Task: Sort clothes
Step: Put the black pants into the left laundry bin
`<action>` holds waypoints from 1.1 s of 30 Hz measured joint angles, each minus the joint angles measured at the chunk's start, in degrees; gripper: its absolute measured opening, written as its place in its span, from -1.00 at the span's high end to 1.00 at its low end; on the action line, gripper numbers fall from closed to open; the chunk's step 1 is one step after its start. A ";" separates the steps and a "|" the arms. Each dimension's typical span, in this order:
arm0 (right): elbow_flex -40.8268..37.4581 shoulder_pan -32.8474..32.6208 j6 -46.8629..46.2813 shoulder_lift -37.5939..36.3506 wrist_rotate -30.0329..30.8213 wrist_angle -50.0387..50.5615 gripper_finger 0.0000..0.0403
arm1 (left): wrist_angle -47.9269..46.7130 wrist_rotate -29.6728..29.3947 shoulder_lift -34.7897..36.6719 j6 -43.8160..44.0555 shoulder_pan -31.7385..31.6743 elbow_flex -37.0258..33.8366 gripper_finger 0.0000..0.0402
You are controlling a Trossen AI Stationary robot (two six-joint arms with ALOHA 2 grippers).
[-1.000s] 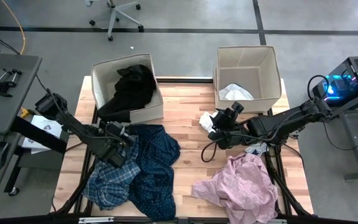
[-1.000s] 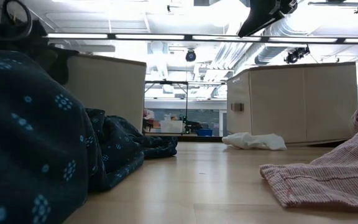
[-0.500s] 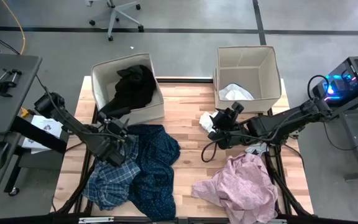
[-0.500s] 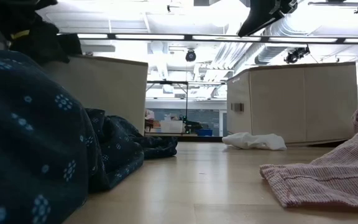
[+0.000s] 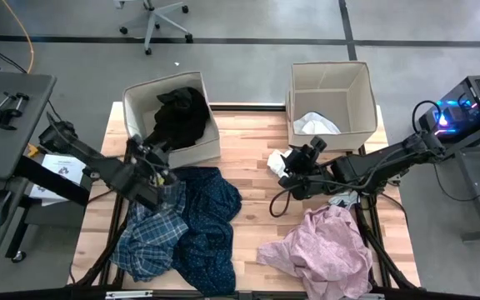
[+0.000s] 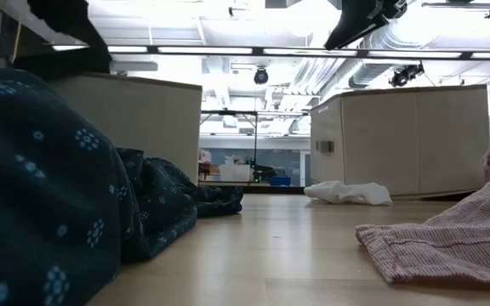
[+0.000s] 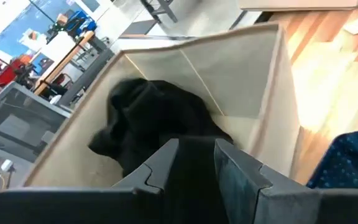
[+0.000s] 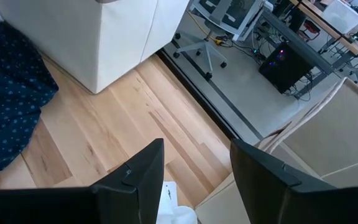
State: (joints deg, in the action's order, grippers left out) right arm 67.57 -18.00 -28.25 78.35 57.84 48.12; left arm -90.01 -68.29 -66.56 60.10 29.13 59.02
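Both arms matte black, built of slim tubular links with bulkier joint housings. Right arm (image 5: 382, 167): black cable loops beneath its wrist. Left claw (image 7: 194, 163): flat, angular dark-grey fingers.

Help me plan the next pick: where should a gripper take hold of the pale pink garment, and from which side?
Pinch a raised fold near the middle of the pale pink garment, coming straight down from above. It lies crumpled on the table, so its ridges offer more to grip than its flat edges.

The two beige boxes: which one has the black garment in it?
The left box, beside the left end effector, holds the black garment. The right box holds only a white item.
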 joint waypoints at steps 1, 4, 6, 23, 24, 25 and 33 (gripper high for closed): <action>0.00 0.02 0.00 0.00 0.00 0.00 0.15 | 0.01 -0.05 1.02 -1.88 -0.86 0.61 0.55; 0.00 0.02 0.02 0.00 -0.02 -0.05 0.15 | -0.05 -0.40 4.56 -6.88 -4.08 1.40 0.55; 0.00 0.02 0.02 0.00 -0.02 -0.07 0.15 | -0.06 -0.40 6.97 -9.17 -6.53 1.44 0.55; 0.00 0.01 0.24 0.02 0.23 -0.08 0.15 | 4.79 50.31 11.43 -21.60 -9.88 1.45 0.55; 0.00 0.00 0.24 0.02 0.28 -0.14 0.15 | 2.72 50.68 11.27 -17.69 -9.90 1.45 0.55; 0.00 0.01 0.24 0.02 0.32 -0.18 0.15 | 0.72 50.70 11.13 -13.74 -9.90 1.45 0.55; 0.00 0.01 0.24 0.04 0.26 -0.01 0.15 | 0.13 54.89 13.94 1.22 -9.93 -0.82 0.40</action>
State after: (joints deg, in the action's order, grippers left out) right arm 67.57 -17.99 -28.01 78.39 58.11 48.11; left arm -89.89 -13.40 -52.62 61.33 19.20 58.20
